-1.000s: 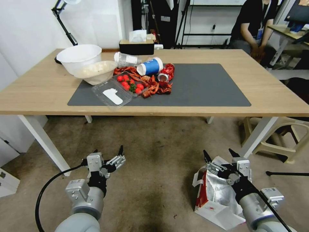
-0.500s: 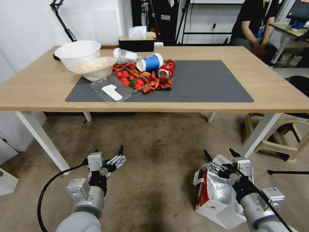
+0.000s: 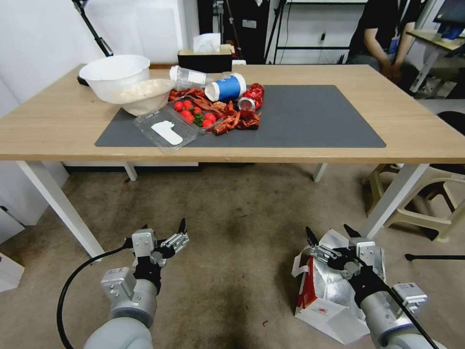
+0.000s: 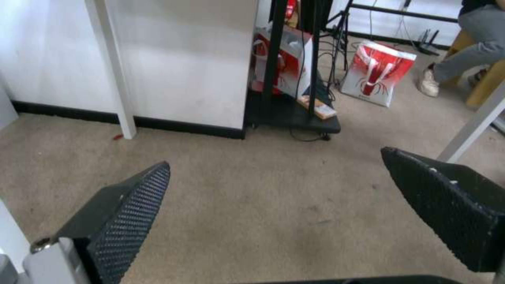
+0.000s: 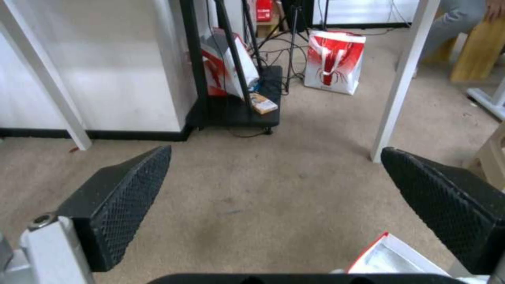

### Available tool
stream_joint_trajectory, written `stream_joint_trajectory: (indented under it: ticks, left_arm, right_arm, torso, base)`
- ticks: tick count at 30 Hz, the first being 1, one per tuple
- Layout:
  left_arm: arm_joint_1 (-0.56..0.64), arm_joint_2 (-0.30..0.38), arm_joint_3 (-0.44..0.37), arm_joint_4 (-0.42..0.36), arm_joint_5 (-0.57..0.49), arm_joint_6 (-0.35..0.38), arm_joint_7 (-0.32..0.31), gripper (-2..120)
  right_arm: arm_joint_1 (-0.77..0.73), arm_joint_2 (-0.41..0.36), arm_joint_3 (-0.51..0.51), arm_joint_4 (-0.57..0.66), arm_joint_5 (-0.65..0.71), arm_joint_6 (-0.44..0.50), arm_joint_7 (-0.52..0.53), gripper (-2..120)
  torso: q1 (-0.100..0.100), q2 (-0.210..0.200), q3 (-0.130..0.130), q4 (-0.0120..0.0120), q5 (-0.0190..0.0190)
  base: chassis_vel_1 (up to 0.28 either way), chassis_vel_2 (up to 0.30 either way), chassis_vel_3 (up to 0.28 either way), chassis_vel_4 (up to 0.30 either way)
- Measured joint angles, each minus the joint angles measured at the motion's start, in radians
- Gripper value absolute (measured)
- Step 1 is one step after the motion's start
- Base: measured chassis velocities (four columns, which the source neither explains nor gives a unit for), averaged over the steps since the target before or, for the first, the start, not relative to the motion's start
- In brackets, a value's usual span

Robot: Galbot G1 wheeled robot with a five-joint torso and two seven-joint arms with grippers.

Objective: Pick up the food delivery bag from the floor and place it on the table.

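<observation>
While the food delivery bag stands on the floor at about five o'clock in the head view, the pick-up step is judged to be not yet done. The right gripper is held just above the bag's open, foil-lined mouth, its fingers spread and grasping nothing. A descent onto a handle or rim would be needed next. The left gripper is parked at seven o'clock, fingers released. At twelve o'clock the bench carries a white bowl and a clear tray of tomatoes.
</observation>
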Motion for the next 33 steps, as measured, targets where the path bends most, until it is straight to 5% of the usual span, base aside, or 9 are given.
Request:
stream_joint_trajectory:
  ticks: [33]
  left_arm:
    - [0.000,0.001,0.000,-0.001,-0.001,0.000,-0.001,100]
  right_arm:
    - [0.000,0.000,0.000,0.000,0.000,0.000,-0.001,100]
  torso:
    - [-0.012,-0.033,-0.021,0.0000,0.0000]
  base:
    - [0.000,0.000,0.000,0.000]
